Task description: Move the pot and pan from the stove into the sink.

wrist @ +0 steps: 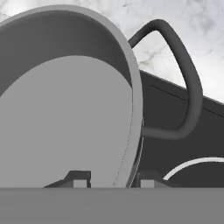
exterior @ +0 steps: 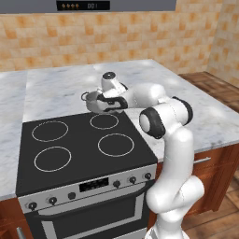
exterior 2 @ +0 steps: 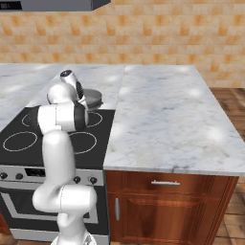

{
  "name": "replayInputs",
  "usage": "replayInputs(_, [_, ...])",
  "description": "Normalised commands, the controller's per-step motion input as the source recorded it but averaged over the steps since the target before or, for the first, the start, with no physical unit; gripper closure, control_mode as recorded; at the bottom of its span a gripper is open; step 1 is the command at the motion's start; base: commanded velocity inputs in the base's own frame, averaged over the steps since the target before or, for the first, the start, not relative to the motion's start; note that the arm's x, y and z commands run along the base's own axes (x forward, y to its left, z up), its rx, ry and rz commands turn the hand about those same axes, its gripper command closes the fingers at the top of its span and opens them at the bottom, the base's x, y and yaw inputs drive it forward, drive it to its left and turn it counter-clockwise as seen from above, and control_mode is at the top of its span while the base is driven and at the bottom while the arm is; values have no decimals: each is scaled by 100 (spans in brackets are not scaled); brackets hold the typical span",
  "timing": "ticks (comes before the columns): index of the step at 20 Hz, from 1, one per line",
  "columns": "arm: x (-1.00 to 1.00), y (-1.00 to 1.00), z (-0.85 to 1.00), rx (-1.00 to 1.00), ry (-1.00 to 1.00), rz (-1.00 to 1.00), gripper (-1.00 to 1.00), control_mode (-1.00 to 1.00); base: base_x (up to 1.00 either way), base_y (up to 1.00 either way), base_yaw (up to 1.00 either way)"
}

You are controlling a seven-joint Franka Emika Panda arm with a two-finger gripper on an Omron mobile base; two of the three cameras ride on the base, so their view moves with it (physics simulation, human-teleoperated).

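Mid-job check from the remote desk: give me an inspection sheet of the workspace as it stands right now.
Surface: black stove with four white ring burners, set in a white marble counter.
Job's things: silver pot held in the air above the back edge of the stove, near the rear right burner; one loop handle shows in the hand view.
Clutter: nothing seen.
Grippers: pincer at the pot, one finger inside its rim and one outside, closed on the wall.
Cables: nothing seen.
Surroundings: tiled orange wall, wooden cabinets under the counter, hood above the stove.
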Motion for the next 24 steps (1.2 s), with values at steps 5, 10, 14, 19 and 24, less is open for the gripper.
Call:
replayInputs(5, [-78, -30, 82, 4, 7, -5, 100, -100, 0, 0, 0])
replayInputs(10, [-91, -26, 75, 3, 6, -5, 100, -100, 0, 0, 0])
replayInputs(14, [-100, -26, 57, 0, 0, -3, 100, -100, 0, 0, 0])
replayInputs(19, [-100, -21, 34, -2, -6, 0, 100, -100, 0, 0, 0])
replayInputs(24, [-99, -22, 7, -6, -19, 4, 100, -100, 0, 0, 0])
